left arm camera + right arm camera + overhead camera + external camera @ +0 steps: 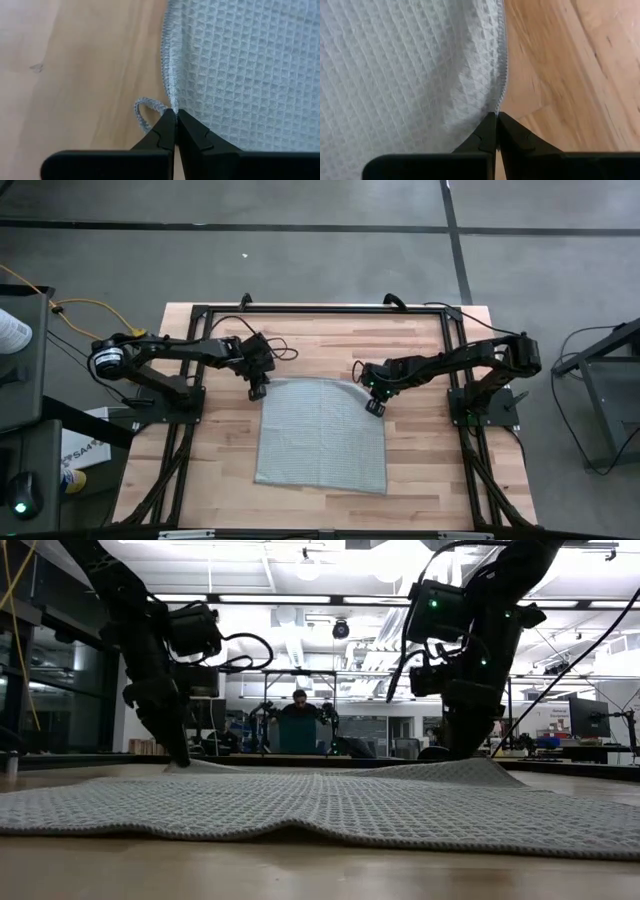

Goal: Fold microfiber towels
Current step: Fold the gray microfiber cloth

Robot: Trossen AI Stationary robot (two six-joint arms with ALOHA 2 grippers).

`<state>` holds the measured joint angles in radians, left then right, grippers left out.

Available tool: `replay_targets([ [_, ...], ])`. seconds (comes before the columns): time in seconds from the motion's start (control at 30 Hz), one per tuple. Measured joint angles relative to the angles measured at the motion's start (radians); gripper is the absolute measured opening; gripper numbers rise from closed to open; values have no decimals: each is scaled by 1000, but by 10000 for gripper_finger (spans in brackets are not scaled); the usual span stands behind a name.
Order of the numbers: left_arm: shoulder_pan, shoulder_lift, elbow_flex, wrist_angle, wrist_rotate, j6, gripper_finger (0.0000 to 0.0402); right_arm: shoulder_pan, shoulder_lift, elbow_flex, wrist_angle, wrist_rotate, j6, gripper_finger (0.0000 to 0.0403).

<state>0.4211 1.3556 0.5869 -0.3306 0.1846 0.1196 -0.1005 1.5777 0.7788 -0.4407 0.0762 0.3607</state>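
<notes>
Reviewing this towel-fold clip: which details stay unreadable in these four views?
- Towel under the left gripper: left wrist view, the shut fingers cover the pinched hem beside the hanging loop.
- Towel corner at the right gripper: right wrist view, fingers hide it; high view, the gripper covers it.
- Towel's near corners: low view, cut off by both side edges.
- Person behind the table: low view, too small.

The microfiber towel is spread on the middle of the tabletop, between the two arms. The left gripper is set at the towel's far left corner and the right gripper at its far right corner, where the cloth is raised off the tabletop. A person is seated in the room behind.
</notes>
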Motion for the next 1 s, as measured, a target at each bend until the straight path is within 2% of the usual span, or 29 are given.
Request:
replay_targets([
  [0.23, -80, -3, 2, 4, -75, -17, 1, 45, -69, 0, 11, 87, 22, 4],
  [0.47, -104, -3, 2, 5, -124, -58, 1, 82, -169, 1, 6, 70, 83, 4],
  [0.67, -112, -18, 2, -22, -129, -117, 1, 147, -175, 1, -6, 45, 133, 4],
  [1.0, -262, -137, 3, -73, -149, -180, 1, 276, -175, 1, 1, 56, 234, 4],
])
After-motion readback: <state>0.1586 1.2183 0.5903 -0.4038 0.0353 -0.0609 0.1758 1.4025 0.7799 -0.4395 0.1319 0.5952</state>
